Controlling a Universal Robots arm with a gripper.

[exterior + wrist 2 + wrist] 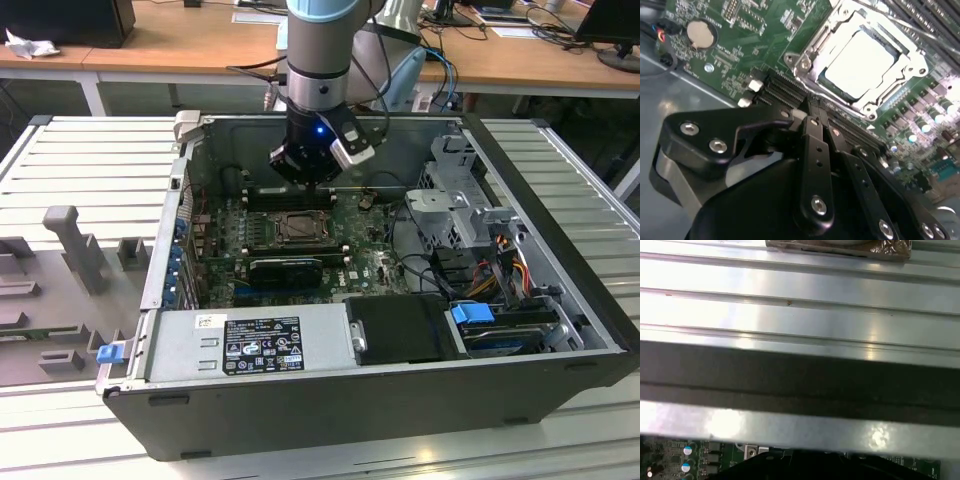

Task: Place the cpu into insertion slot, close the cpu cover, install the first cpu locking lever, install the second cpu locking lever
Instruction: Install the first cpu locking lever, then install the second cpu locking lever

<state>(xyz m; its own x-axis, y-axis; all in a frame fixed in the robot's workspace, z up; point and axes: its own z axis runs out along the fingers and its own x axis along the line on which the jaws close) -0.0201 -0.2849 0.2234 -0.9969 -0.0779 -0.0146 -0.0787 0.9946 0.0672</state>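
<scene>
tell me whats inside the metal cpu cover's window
In the second wrist view, the square silver-grey metal cpu cover lies closed, and the pale metallic square cpu fills its window. The socket beneath is hidden by the chip.

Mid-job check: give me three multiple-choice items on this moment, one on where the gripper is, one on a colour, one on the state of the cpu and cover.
1. Where is the gripper in the exterior view?
A. Inside the case, just beyond the insertion slot
B. Over the power supply
C. Outside the case, above the grey fixtures

2. What colour is the circuit board around the socket?
A. Blue
B. Green
C. Red

3. How do the cpu and cpu cover stand?
A. Socket empty, cover open
B. Cpu held in the gripper
C. Cpu seated, cover frame down around it

Answers: 1 A, the gripper hangs low inside the open case next to the socket. 2 B, the second wrist view shows green board. 3 C, the pale chip face shows through the metal frame's window.
</scene>
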